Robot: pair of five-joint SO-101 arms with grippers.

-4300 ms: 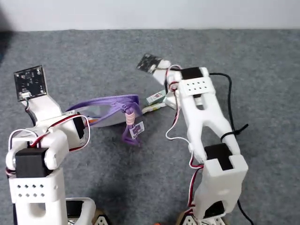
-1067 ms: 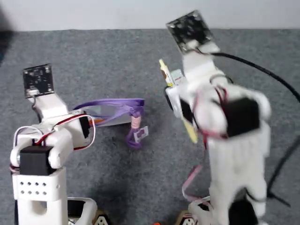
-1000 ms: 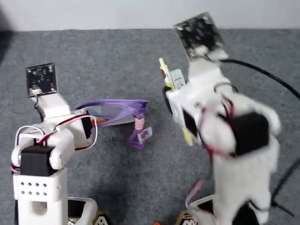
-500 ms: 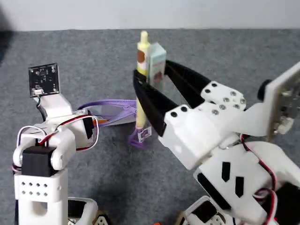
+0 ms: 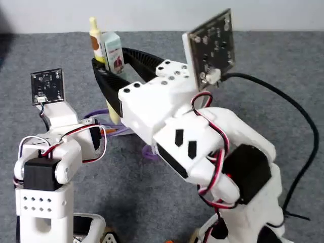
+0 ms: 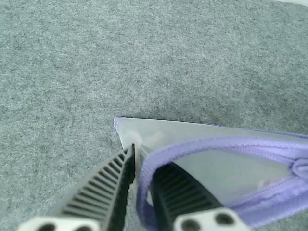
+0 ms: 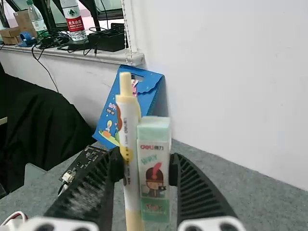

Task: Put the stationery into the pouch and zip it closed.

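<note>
Pouch (image 6: 216, 159) is held up over the grey table (image 5: 283, 66) in front of your left arm, its long axis running across from that arm toward the right one; your left claw (image 6: 134, 154) is pinched narrow on one end of it, a finger on either side of the clear wall just beside the purple zip band (image 6: 250, 144); your right claw (image 7: 144, 161) is raised well above the table, clamped on a pen (image 7: 126, 159) and an eraser (image 7: 154, 166) held side by side and touching; from above, the pen (image 5: 94, 40) and eraser (image 5: 112, 48) stand nearly upright between the black fingers, with the pen's lower end hanging down toward the purple edge of the pouch (image 5: 96, 115); what matters is that the pen's length stands roughly at right angles to the pouch below it, so you will likely need to tip the right wrist until the pen lines up with the pouch before feeding it in; the right arm carries the load and the left merely anchors; from these views you cannot tell how wide the mouth gapes, so I judge a snag on the zip band the main risk.
</note>
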